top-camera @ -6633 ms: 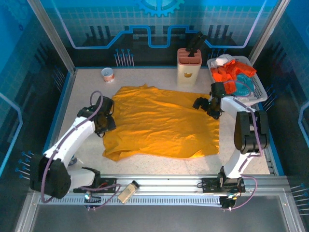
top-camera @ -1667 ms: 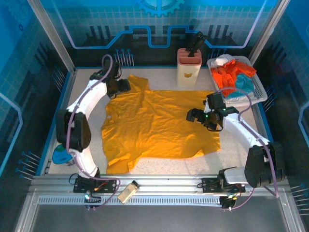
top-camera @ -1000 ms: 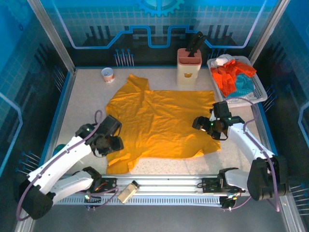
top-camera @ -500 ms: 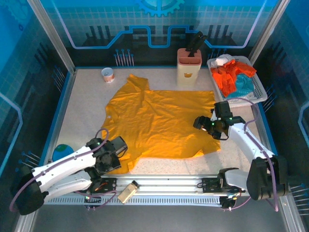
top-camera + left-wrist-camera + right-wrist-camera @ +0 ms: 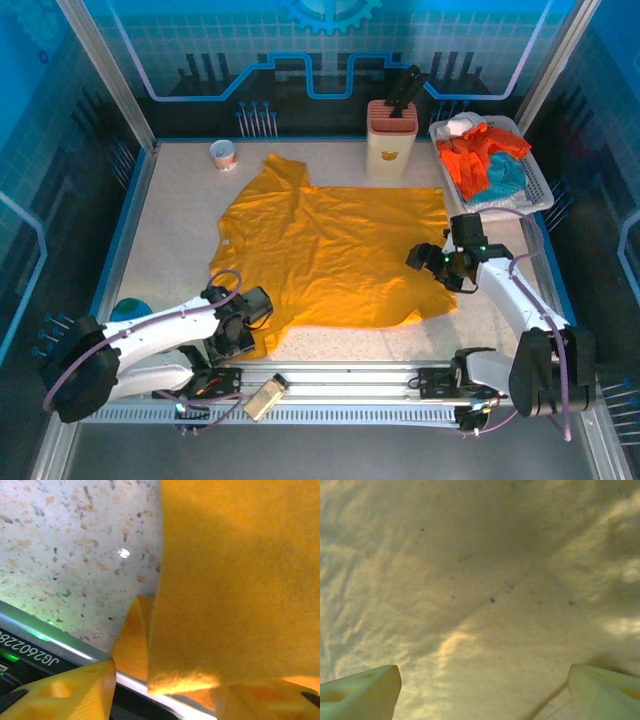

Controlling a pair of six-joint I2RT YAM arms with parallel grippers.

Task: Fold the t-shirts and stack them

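Top view: bright, even overhead light, sharp throughout, with a blue cast on the walls (image 5: 200,60) beyond the shirt (image 5: 330,260) and only short soft shadows at its edges. Left wrist view: the shirt is soft-focused at close range, the table (image 5: 75,555) left of it sharp with one small glare spot. Right wrist view: dim, greenish, shirt mottled with shadow, darkest upper right.

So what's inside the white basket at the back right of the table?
The white basket holds a crumpled orange-red t-shirt, a teal t-shirt beside it and a white cloth at the far end. Anything beneath that pile is covered.
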